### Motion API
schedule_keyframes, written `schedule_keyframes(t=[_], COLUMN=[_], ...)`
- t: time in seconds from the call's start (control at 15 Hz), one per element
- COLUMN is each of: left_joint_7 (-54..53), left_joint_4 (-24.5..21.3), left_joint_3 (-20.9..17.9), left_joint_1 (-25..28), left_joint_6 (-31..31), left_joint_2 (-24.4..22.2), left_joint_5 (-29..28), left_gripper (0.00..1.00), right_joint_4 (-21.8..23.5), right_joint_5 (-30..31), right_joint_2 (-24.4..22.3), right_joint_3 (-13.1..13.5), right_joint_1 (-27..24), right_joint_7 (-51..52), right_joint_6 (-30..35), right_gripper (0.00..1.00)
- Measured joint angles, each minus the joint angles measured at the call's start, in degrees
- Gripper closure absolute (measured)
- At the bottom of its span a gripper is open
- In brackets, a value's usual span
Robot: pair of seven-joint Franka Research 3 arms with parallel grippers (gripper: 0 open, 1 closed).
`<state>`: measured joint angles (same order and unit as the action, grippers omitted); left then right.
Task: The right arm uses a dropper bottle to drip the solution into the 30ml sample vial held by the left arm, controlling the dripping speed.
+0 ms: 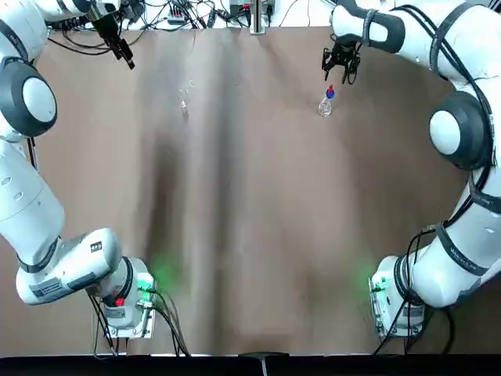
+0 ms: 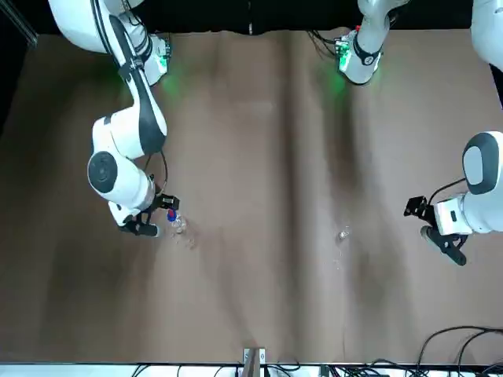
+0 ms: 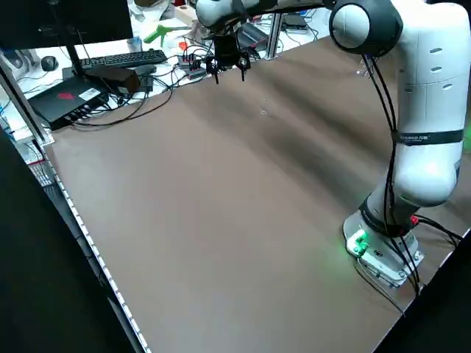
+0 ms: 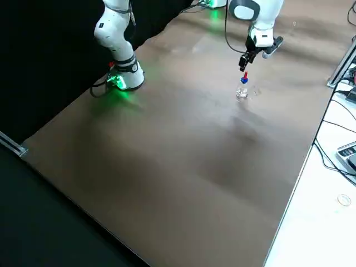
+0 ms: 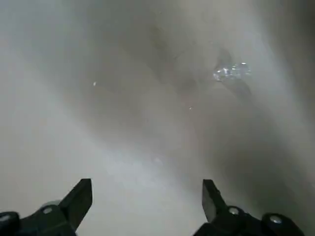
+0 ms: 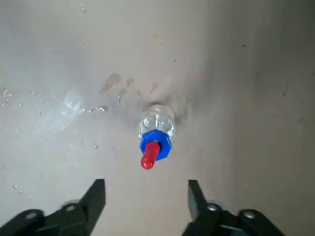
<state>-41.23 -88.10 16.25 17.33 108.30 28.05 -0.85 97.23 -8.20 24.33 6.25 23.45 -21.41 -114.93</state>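
Observation:
The dropper bottle (image 1: 326, 103) stands upright on the brown table at the far right, clear with a blue collar and red bulb (image 6: 149, 156). My right gripper (image 1: 341, 66) hovers open just above and beyond it, touching nothing; in the right wrist view the dropper bottle (image 6: 155, 132) sits ahead of the open right gripper (image 6: 145, 189). The 30ml sample vial (image 1: 186, 98) stands alone at the far left-centre, a faint glint, also seen as the vial (image 5: 231, 72) in the left wrist view. My left gripper (image 1: 124, 53) hangs open at the far left corner, well away from it.
Small wet spots (image 6: 69, 105) mark the table beside the bottle. Cables and a metal post (image 1: 256, 16) line the far edge. A keyboard and boxes (image 3: 110, 62) lie on the bench past the far edge. The arm bases (image 1: 129, 301) stand at the near edge.

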Motion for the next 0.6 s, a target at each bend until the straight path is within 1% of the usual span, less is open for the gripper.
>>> schedule_keyframes(t=[0.2,0.27,0.4,0.47,0.6], left_joint_7=[-9.4,-13.7,-22.2,-26.1,-32.6], left_joint_4=[-0.1,-0.2,-0.4,-0.5,-0.5], left_joint_3=[0.0,-0.1,-0.2,-0.2,-0.2], left_joint_1=[0.9,1.6,2.7,3.1,3.4], left_joint_6=[1.1,1.4,2.1,2.2,4.3], left_joint_2=[0.5,1.1,2.9,4.0,6.6], left_joint_5=[4.8,7.9,14.3,16.3,19.5], left_gripper=[0.01,0.01,0.01,0.01,0.01], right_joint_4=[-0.2,-0.2,-0.3,-0.3,-0.3], right_joint_5=[0.1,0.1,0.1,0.1,0.1], right_joint_2=[1.3,1.7,2.1,2.2,2.6], right_joint_3=[0.1,0.2,0.4,0.4,0.4], right_joint_1=[0.0,0.0,0.0,0.0,0.0], right_joint_7=[-0.1,-0.1,-0.1,-0.1,-0.1], right_joint_6=[-0.8,-1.3,-1.8,-2.0,-3.0], right_gripper=[0.3,0.35,0.38,0.43,0.46])
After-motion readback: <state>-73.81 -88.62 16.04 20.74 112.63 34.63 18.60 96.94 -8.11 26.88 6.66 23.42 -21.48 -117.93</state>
